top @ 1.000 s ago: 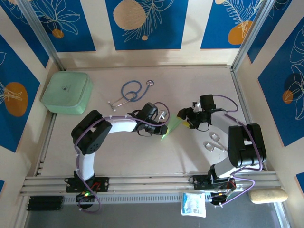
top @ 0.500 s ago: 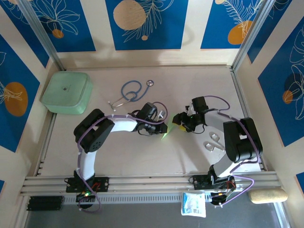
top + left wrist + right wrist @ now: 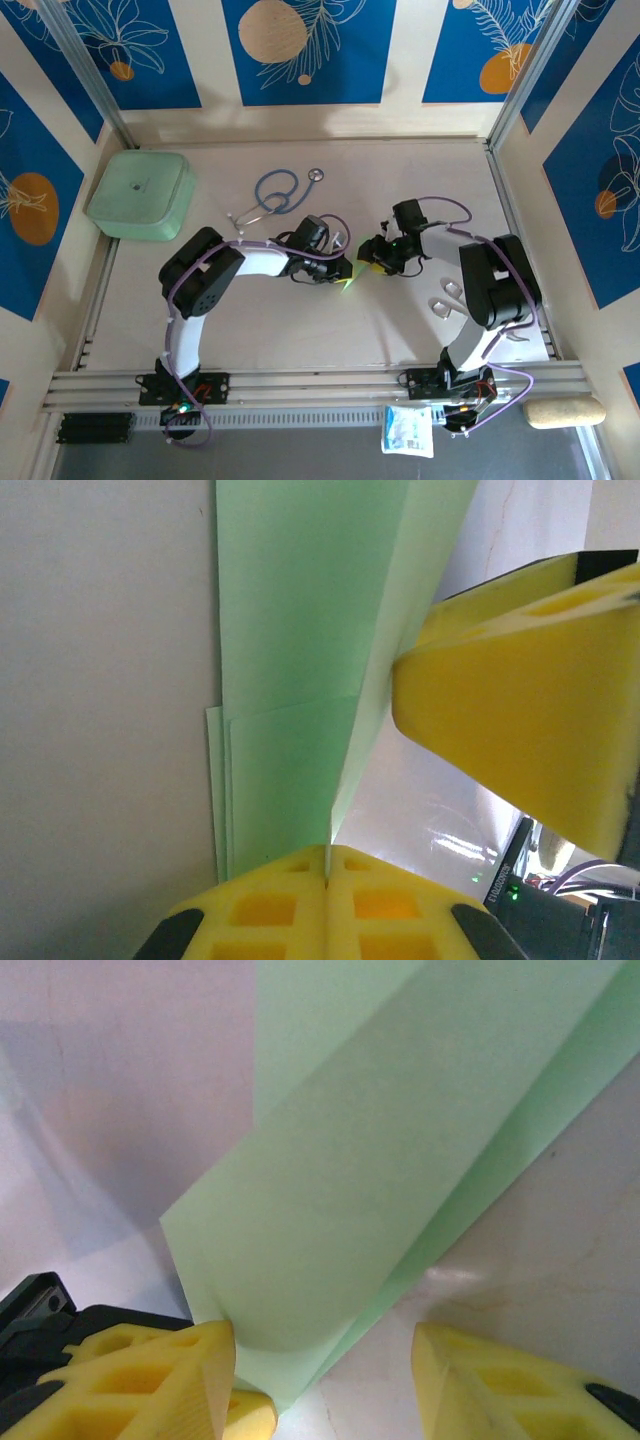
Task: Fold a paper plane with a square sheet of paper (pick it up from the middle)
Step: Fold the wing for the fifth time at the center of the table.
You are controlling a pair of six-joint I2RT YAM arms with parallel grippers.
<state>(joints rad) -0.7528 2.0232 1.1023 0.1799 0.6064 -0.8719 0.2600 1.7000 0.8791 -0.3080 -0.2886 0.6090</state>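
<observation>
- Our left gripper (image 3: 328, 858) has its jaws pressed together at 6 o'clock in the left wrist view. The edge of the paper plane (image 3: 300, 630) runs into the seam between them and is pinched there.
- Our right gripper (image 3: 325, 1348) has its jaws standing moderately apart, with the fingers at 7 and 5 o'clock in the right wrist view. The lower end of the folded paper reaches down into the gap, its corner against the 7 o'clock finger (image 3: 160, 1380), and it is not clamped.
- From the left pinch the pale green paper rises toward 12 o'clock in overlapping layers, with one flap lifted along a long crease.
- At 3 o'clock in the left wrist view, a yellow finger of the right gripper meets the edge of that lifted flap.
- From above, the two grippers nearly meet around the middle of the table (image 3: 300, 335), the right one at about 2 o'clock from the left. A sliver of green shows beneath the left gripper.
- A blue stethoscope (image 3: 275, 192) lies at 11 o'clock from the grippers, well apart from them.
- A mint-green box (image 3: 140, 195) sits farther out, between 9 and 10 o'clock, near the table's edge.
</observation>
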